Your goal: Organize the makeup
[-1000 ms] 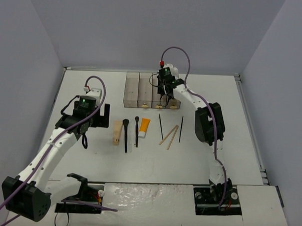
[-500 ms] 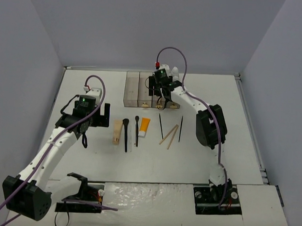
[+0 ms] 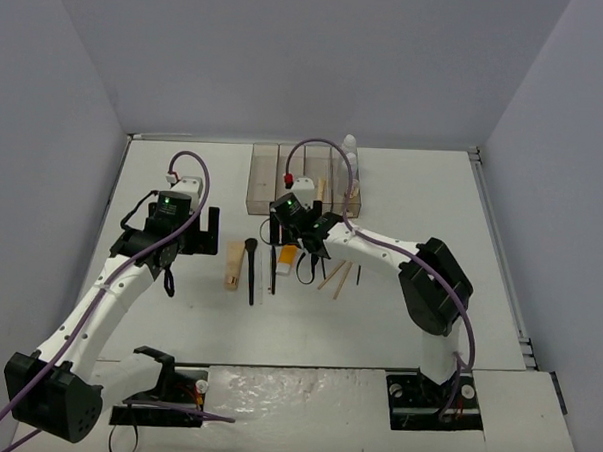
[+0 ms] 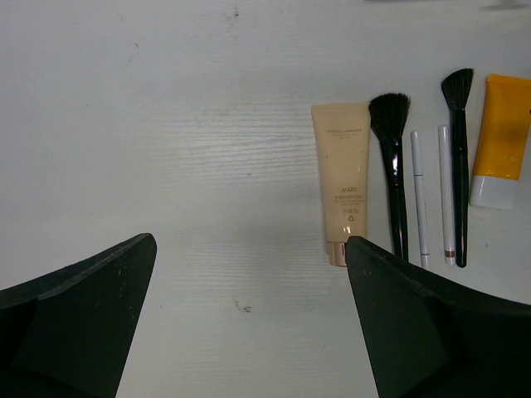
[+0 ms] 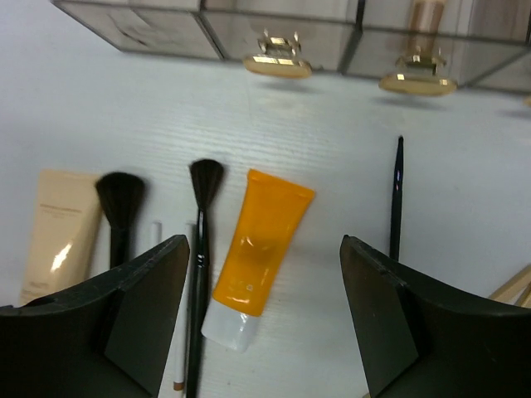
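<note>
The R gripper (image 5: 261, 245) hangs over the orange tube (image 5: 253, 249), jaws wide apart, nothing between them. The L gripper (image 4: 249, 249) is also spread wide and empty, over the counter (image 4: 166, 124) just left of the beige tube (image 4: 342, 178). Both tubes, 2 black brushes (image 4: 392, 166) and thin white pencils (image 4: 421, 199) lie side by side on the counter, near the clear box (image 5: 282, 33).

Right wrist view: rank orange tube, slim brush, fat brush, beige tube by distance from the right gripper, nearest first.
From the right gripper:
1. orange tube, seen right between the open fingers.
2. slim brush, just left of the tube.
3. fat brush, further left.
4. beige tube, at the far left.
</note>
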Available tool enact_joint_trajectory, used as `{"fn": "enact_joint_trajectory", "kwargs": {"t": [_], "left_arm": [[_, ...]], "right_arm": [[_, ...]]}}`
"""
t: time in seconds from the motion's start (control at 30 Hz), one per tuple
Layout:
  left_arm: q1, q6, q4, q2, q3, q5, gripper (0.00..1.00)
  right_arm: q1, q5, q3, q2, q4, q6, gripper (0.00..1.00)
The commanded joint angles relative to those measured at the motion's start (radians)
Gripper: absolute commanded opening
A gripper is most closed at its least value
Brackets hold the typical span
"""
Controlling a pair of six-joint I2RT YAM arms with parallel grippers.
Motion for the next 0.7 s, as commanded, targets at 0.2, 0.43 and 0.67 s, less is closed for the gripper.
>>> {"fn": "enact_joint_trajectory", "kwargs": {"t": [0.2,0.43,0.67], "left_arm": [[0.009,-0.010,0.027,-0.011,0.021,-0.007,0.97],[0.009,-0.009,0.026,-0.006,0.022,-0.006,0.97],[0.009,-0.009,0.024,-0.004,0.021,-0.006,0.97]], "right_arm": [[0.036,0.078,-0.081,0.052,0.101,0.128,0.66],[0.042,0.068,-0.095,0.087,0.135,0.133,0.64],[0.042,0.103,-0.132,0.116,0.135,0.142,0.59]]}}
